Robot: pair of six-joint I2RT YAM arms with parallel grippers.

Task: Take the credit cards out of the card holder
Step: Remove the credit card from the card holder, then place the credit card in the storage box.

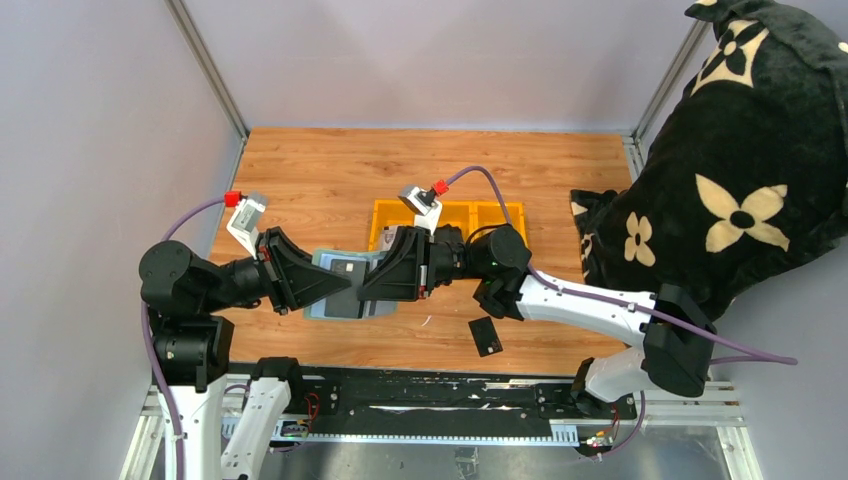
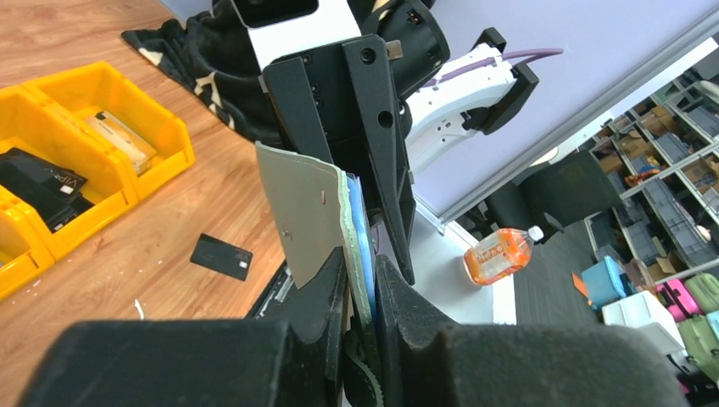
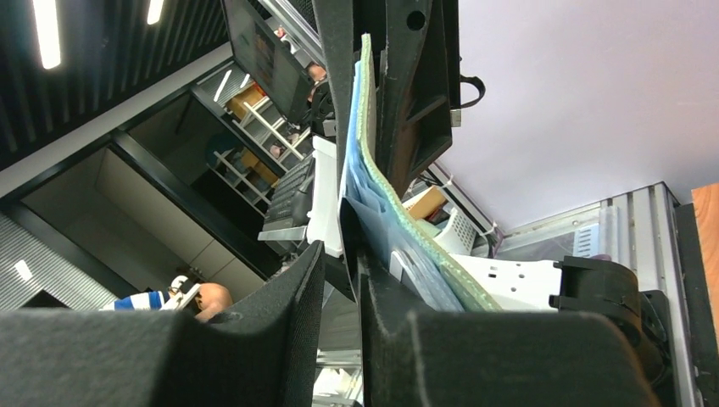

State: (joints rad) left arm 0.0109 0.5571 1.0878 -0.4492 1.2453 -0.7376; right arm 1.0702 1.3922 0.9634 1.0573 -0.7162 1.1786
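The pale grey-green card holder [image 1: 335,300] hangs between both grippers above the table's front middle. My left gripper [image 1: 335,285] is shut on its edge, shown in the left wrist view [image 2: 362,267], where the holder [image 2: 309,212] stands upright with its blue lining. My right gripper [image 1: 372,283] faces it from the right. In the right wrist view its fingers [image 3: 339,254] stand a narrow gap apart around a thin dark card edge [image 3: 349,229] sticking out of the holder [image 3: 381,203]. One plain black card [image 1: 485,336] lies on the table, also in the left wrist view [image 2: 220,256].
A row of yellow bins [image 1: 450,218] stands behind the grippers; one bin [image 2: 106,93] holds a pale item and another holds a bulky black lump [image 2: 34,182]. A black flower-patterned cloth [image 1: 740,180] covers the right side. Grey walls enclose the table.
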